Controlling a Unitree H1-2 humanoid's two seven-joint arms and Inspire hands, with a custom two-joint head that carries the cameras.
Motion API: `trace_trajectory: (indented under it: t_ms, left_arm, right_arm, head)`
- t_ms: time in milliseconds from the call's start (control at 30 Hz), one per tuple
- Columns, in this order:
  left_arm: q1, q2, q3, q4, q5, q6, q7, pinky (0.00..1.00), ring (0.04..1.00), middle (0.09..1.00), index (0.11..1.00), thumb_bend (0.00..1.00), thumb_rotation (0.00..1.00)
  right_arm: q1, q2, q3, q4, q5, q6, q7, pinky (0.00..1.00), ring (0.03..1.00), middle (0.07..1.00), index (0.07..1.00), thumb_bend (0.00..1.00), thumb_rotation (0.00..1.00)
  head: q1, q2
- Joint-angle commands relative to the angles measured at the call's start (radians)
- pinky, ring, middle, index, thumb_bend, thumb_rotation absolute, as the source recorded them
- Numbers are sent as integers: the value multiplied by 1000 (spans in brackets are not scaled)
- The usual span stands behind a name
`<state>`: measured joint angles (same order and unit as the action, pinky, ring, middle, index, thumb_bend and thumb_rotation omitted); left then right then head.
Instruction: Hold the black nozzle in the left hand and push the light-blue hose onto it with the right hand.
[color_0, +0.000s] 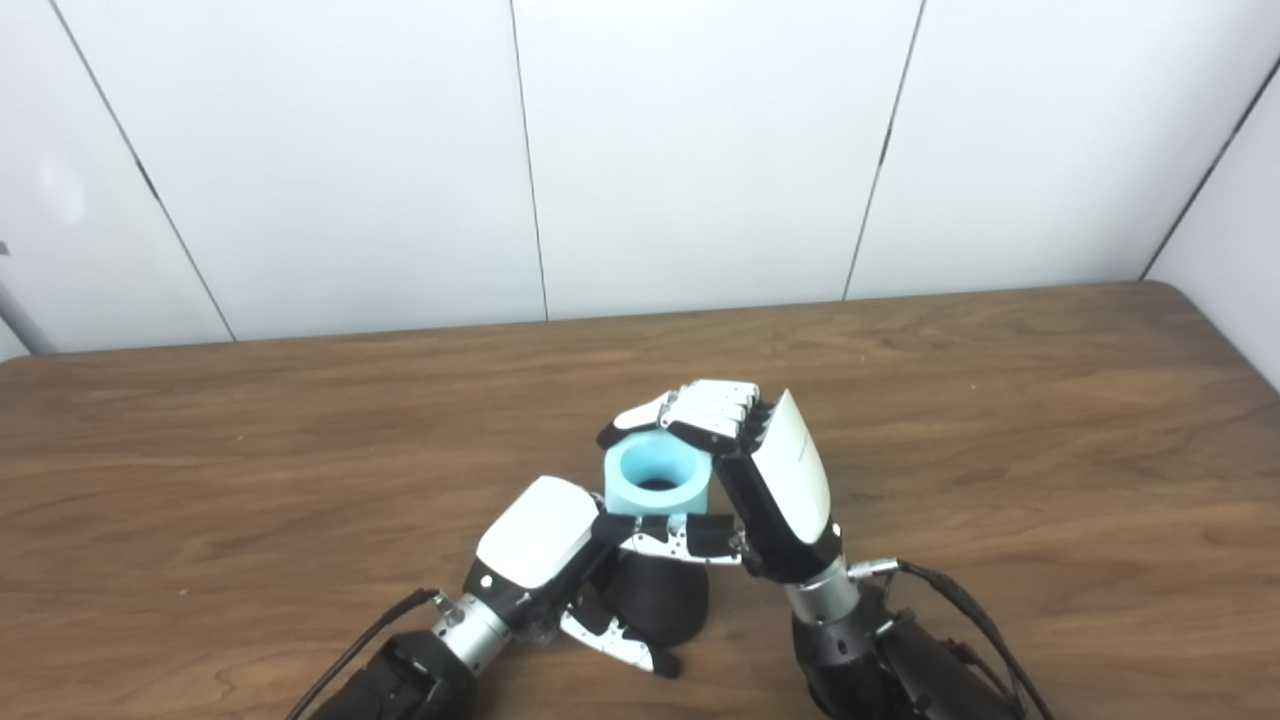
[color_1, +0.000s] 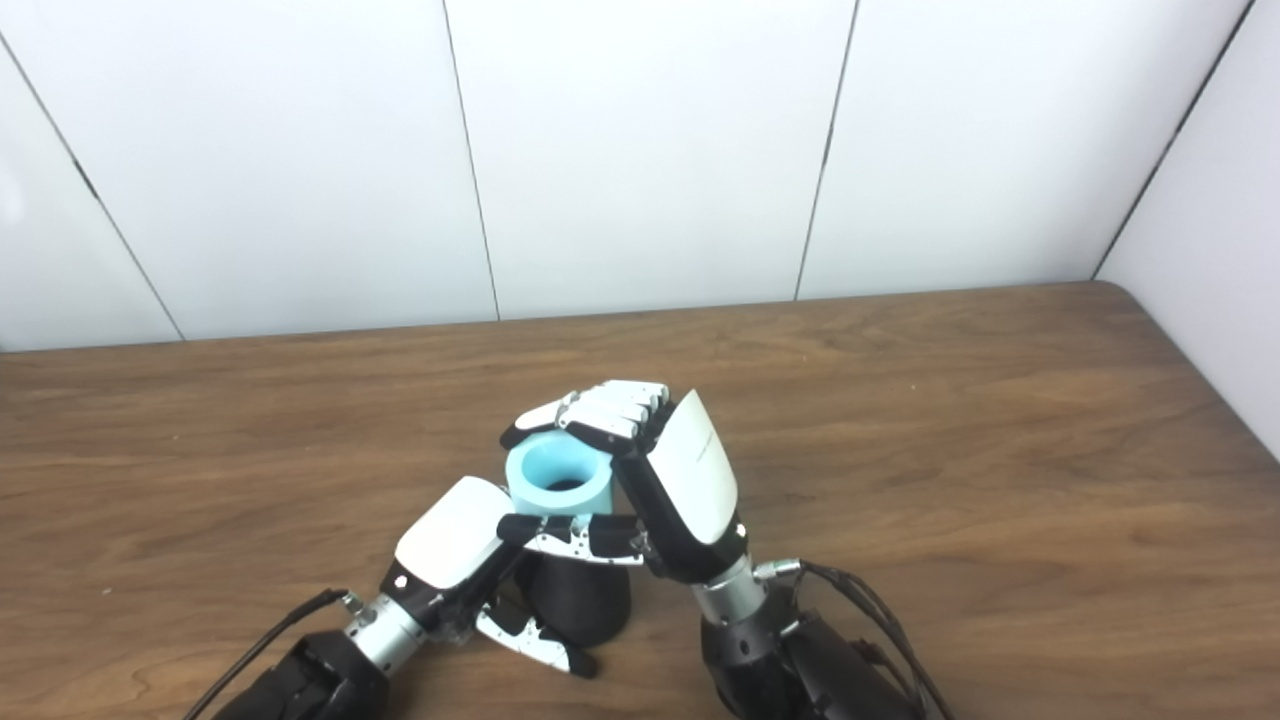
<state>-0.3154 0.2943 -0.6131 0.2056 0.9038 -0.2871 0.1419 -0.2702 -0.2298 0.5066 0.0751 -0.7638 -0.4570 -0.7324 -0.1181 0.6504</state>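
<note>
**Hose sits directly above the nozzle, both hands closed on their parts**

Low and left of centre in the frame, our left hand (color_0: 535, 540) lies tilted over the brown wooden bench (color_0: 1000, 420), its fingers (color_0: 615, 640) wrapped around the black, cone-shaped plastic nozzle (color_0: 660, 595). The nozzle stands roughly upright, wide end down and narrow end up, though the top of it is hidden, so we cannot tell how far it has entered the hose.

Just above it, at centre, the short light-blue rubbery hose (color_0: 655, 482) stands with its open mouth facing up towards us; its long axis runs in line with the nozzle's. We judge the coming push must go straight down along that shared axis.

To the right, our right hand (color_0: 770, 480) grips the hose, fingers (color_0: 705, 405) curled over its far rim and thumb pressed across its lower edge.
</note>
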Motion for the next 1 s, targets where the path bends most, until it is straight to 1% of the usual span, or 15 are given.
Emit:
trace_trajectory:
  t_ms: [0,33,67,200,267,367,467,633,700,733,800,867,900,967]
  left_arm:
    - [110,5,-60,77,17,7,-83,110,157,244,482,518,40]
    - [110,5,-60,77,16,5,-80,108,154,240,482,518,40]
    - [110,5,-60,75,16,5,-79,105,152,237,482,518,40]
    - [111,7,-62,65,18,15,-94,108,154,239,482,517,40]
    - [112,7,-63,64,17,14,-92,114,160,247,482,517,40]
    - [112,6,-62,67,15,11,-89,111,156,242,482,517,40]
    - [112,6,-65,65,24,15,-85,107,153,237,482,517,40]
    - [110,5,-66,68,23,16,-89,109,154,241,481,517,40]
    - [110,5,-66,69,23,16,-88,109,154,241,481,517,40]
    - [110,6,-66,69,23,16,-88,109,154,241,481,517,40]
    - [110,6,-65,70,20,13,-86,107,152,238,481,517,40]
    - [110,5,-64,72,17,12,-86,107,152,236,481,517,40]
    - [111,5,-64,72,17,12,-86,108,153,237,481,517,40]
    - [111,5,-65,71,20,12,-82,109,154,238,481,517,40]
  right_arm:
    - [29,-7,-21,19,49,3,113,162,211,451,503,524,0]
    - [36,-1,-30,10,73,6,137,160,206,432,518,521,0]
    - [42,4,-39,0,97,7,160,183,235,435,524,521,0]
    - [61,22,-71,-29,153,12,241,190,245,435,533,520,0]
    - [70,29,-85,-43,169,16,276,209,266,444,530,521,0]
    - [79,41,-105,-55,169,19,311,210,261,437,534,520,0]
    - [84,51,-122,-56,158,9,326,172,210,418,534,518,0]
    - [87,59,-137,-55,132,-1,333,160,203,416,534,519,0]
    - [87,63,-141,-52,124,-6,328,147,185,461,493,527,0]
    - [86,64,-142,-50,119,-7,326,145,184,467,488,528,0]
    - [86,66,-142,-48,119,-9,324,147,188,421,522,521,0]
    - [85,65,-140,-47,124,-10,323,204,261,436,526,522,0]
    - [85,65,-140,-46,125,-11,321,211,269,439,526,522,0]
    - [84,63,-137,-46,133,-11,325,283,354,461,510,525,0]
  head:
    - [0,1]
    - [0,1]
    - [0,1]
    - [0,1]
    - [0,1]
    - [2,3]
    - [3,3]
    - [3,3]
    - [3,2]
    - [3,2]
    - [4,2]
    - [4,2]
    - [4,2]
    - [4,2]
